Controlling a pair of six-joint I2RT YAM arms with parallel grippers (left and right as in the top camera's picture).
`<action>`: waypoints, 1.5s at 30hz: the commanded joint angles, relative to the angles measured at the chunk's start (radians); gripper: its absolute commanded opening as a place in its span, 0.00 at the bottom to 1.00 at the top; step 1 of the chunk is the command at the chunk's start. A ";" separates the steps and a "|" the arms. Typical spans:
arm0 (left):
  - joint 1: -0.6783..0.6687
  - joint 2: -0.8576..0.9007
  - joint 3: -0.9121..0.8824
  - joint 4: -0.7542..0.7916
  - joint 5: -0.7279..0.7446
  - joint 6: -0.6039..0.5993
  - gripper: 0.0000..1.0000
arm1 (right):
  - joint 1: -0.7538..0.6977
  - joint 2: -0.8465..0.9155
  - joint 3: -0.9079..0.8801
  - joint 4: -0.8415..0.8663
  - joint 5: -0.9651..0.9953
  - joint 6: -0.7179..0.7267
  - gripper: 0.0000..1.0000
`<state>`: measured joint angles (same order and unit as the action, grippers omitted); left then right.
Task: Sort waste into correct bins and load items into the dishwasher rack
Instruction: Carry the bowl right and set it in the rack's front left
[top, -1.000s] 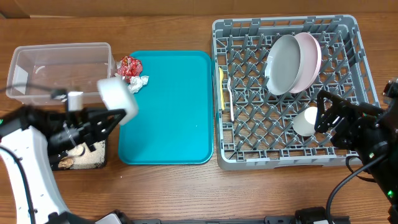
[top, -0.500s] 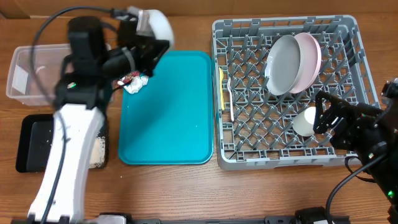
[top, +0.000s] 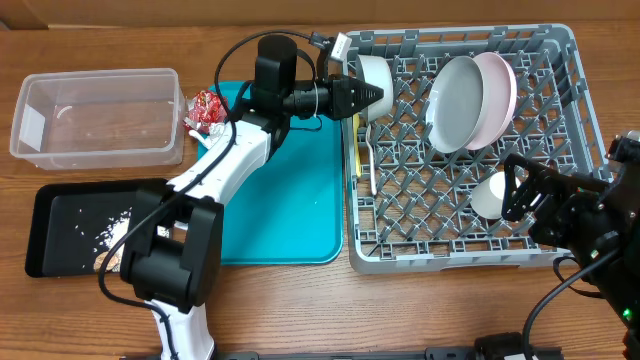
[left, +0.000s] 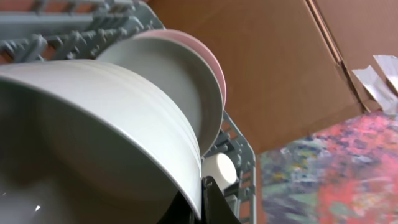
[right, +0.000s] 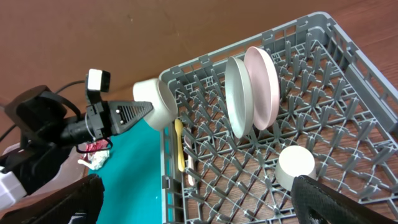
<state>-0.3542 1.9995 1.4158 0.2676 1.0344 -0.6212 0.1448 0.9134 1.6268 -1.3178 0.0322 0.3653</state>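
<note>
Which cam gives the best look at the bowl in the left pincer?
Right wrist: the small pale bowl shows side-on in the left pincer, over a corner of the dishwasher rack. Overhead shows it small, partly hidden by the pincer. Left wrist shows only its close-up rim and wall.

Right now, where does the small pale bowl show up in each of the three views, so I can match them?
Overhead: the small pale bowl is over the top-left corner of the dishwasher rack.
Left wrist: it fills the lower left, very close.
Right wrist: it is left of centre, at the rack's left corner.
Shared landmark: the pale grey-green plate standing upright in the rack.
</note>
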 joint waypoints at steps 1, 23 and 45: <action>-0.026 0.058 0.016 0.097 0.094 -0.048 0.04 | 0.001 -0.004 0.003 0.006 0.000 -0.006 1.00; -0.010 0.220 0.016 0.341 0.061 -0.319 0.05 | 0.001 -0.003 0.003 0.003 0.000 -0.006 1.00; 0.178 0.218 0.016 0.175 0.250 -0.303 0.24 | 0.001 -0.003 0.003 0.027 0.000 -0.006 1.00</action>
<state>-0.1886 2.2105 1.4242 0.4606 1.2274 -0.9184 0.1448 0.9134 1.6268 -1.2987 0.0322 0.3656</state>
